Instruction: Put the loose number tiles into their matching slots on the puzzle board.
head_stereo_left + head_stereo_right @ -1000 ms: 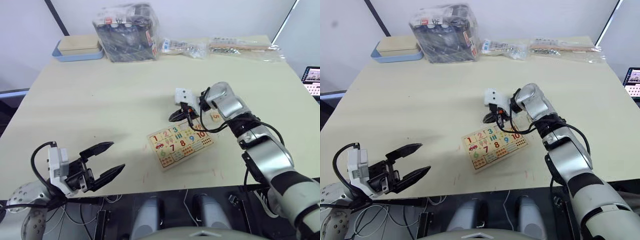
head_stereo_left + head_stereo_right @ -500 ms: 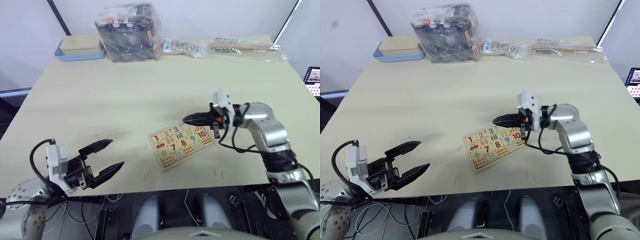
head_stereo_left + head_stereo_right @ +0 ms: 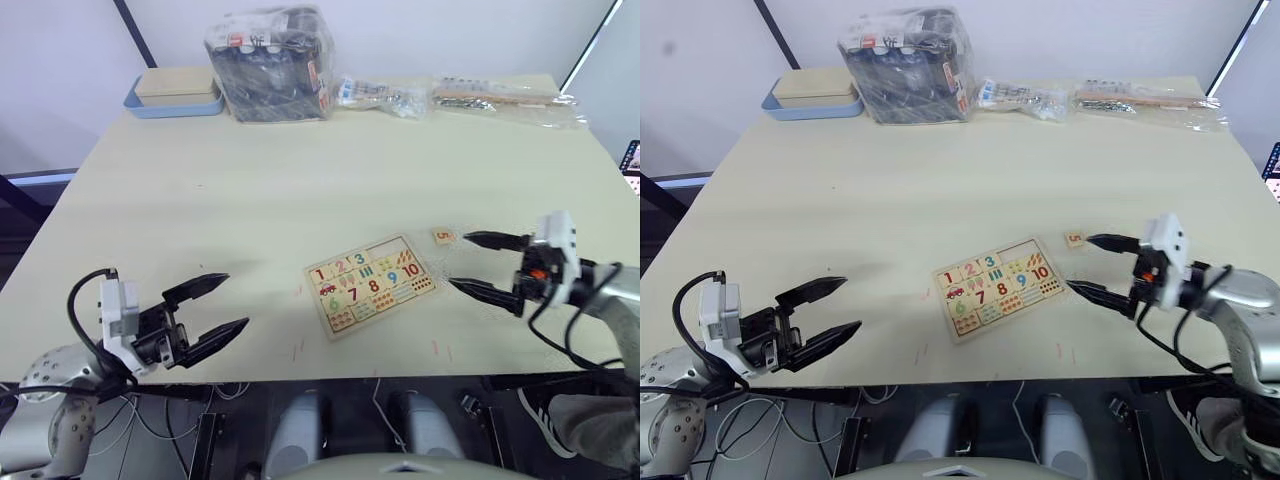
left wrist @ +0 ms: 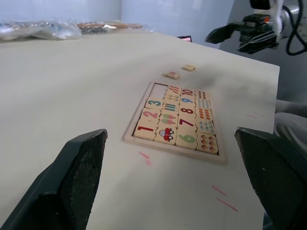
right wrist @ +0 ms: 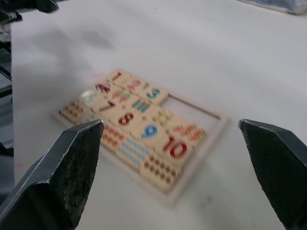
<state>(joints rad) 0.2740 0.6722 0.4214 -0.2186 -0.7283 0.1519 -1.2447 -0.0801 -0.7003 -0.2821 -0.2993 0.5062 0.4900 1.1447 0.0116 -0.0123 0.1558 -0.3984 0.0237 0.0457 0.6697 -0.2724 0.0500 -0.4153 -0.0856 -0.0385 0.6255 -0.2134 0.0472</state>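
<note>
Right gripper (image 3: 487, 266) open, empty, hovering at 3 o'clock of the board (image 3: 370, 284). Loose tile (image 3: 444, 237) lies on the table between them, just off the board's 1 o'clock corner, nearest the right arm. Left gripper (image 3: 220, 316) open, well apart at 9 o'clock.

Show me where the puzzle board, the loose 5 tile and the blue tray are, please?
puzzle board (image 3: 368, 283): left eye view, middle of its number grid.
loose 5 tile (image 3: 444, 237): left eye view, its printed face.
blue tray (image 3: 137, 103): left eye view, its front rim.
</note>
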